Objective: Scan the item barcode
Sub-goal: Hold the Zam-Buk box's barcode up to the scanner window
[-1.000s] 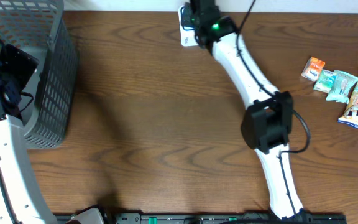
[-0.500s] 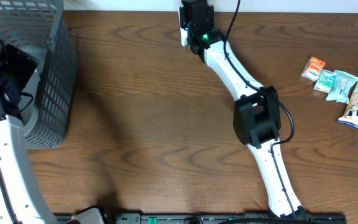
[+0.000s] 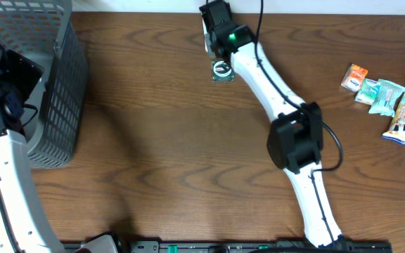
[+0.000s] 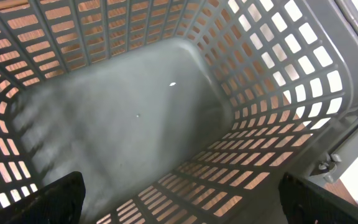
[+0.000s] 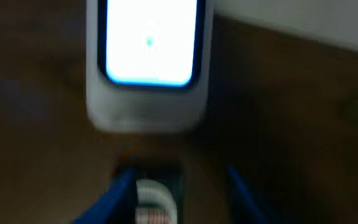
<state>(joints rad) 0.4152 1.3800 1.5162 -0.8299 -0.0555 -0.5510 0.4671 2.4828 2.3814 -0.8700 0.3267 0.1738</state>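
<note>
Your right hand (image 5: 178,186): blue fingers part-way apart, view blurred. They do not grip the item (image 3: 221,69). It sits low between them and apparently lies on the table (image 3: 153,140), upper centre overhead. The scanner (image 5: 148,50) glows just beyond. Judgement: turn the barcode face square to that lit window and hold steady. Your left hand (image 4: 185,208) gapes wide over the basket (image 4: 135,112), empty.
</note>
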